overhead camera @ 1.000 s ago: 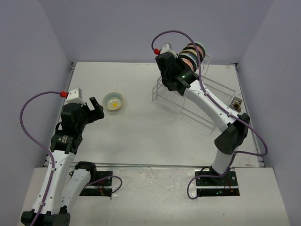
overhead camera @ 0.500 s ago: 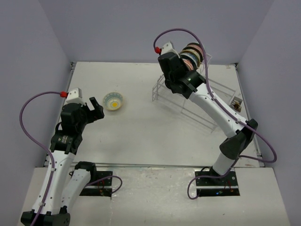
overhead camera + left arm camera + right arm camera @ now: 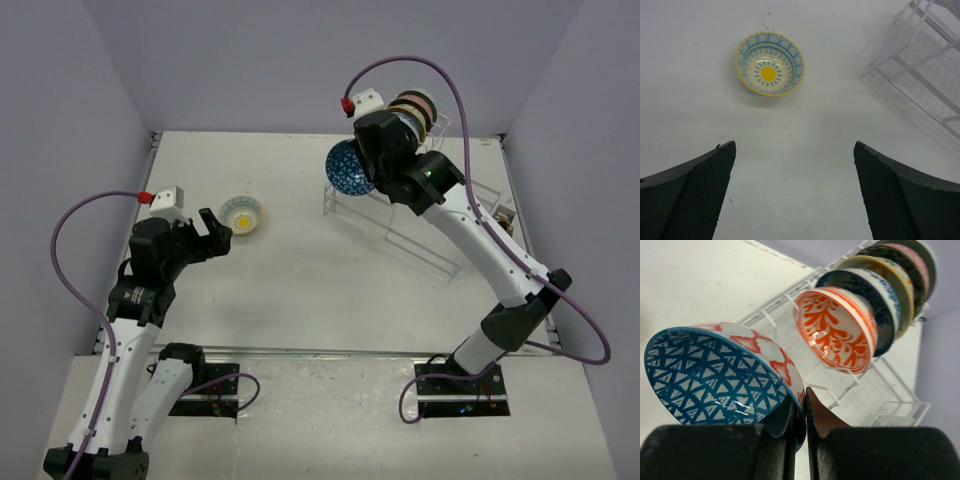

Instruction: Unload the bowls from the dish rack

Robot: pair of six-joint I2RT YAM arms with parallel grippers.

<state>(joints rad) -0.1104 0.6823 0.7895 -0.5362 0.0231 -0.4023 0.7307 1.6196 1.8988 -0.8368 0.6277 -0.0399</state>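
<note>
1. Noted right end effector [image 3: 805, 407] clenched on the rim of a blue-net bowl [image 3: 715, 375], one finger inside the wall and one outside.
2. Bowl held on edge, clear of the surface [image 3: 300, 270], open face turned sideways, just left of the fingers in the wrist view.
3. Inside: glossy blue lattice of triangles on white, turquoise at the rim. Outside: white with red-orange shapes.
4. Beyond that end effector, up and to the right: row of racked bowls [image 3: 880, 290] standing on edge in the slots of the dish rack [image 3: 420, 230].
5. Nearest of the row white with orange leaf sprays inside; next dark blue; then a yellow-rimmed one. Farther ones dark and pink-edged, pattern too small to tell.
6. Noted left end effector [image 3: 795, 192] released, fingers spread wide, poised above the surface.
7. Ahead of it, toward its left finger's side: cream bowl [image 3: 770, 63] upright on the surface, apart from both fingers.
8. Yellow dot at centre, teal rays around it, band of teal arches under a yellow rim.
9. Ahead and right of the same end effector: corner of the dish rack, well apart from the cream bowl.
</note>
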